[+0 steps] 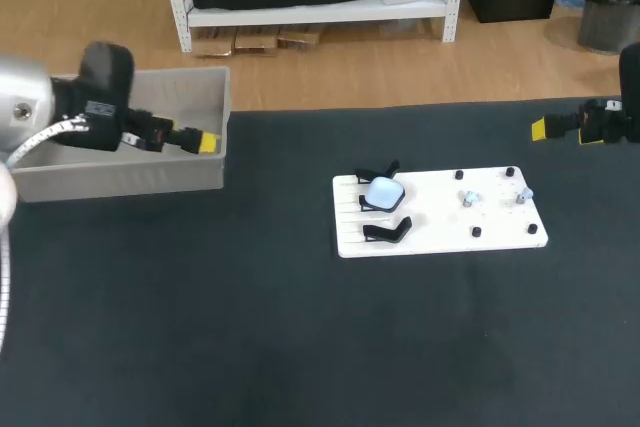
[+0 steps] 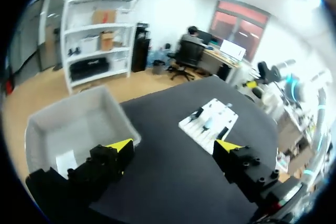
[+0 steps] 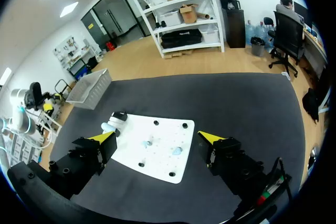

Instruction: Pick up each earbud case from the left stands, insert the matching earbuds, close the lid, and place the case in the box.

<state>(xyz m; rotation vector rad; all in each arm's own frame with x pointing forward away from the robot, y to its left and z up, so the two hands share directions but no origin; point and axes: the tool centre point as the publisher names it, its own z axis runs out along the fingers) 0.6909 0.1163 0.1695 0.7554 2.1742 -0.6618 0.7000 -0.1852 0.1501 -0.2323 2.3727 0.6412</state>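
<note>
Both tools stand wide open, holding nothing. My left tool (image 1: 207, 142) hangs just beside the wall of the grey box (image 1: 120, 179), and a careless swing could clip that rim. The pale earbud case (image 1: 383, 191) sits on a black stand (image 1: 375, 173) well ahead of it, on the white board (image 1: 440, 239). If I come in low, a finger may snag the stand. The earbuds (image 1: 468, 197), ahead of my right tool (image 1: 540, 129), look easily knocked. The bench (image 1: 250, 327) between the left tool and the board gives room to move.

Pale blue earbud case (image 1: 383, 191) on black stand (image 1: 371, 208), white board's (image 1: 440, 232) left end
</note>
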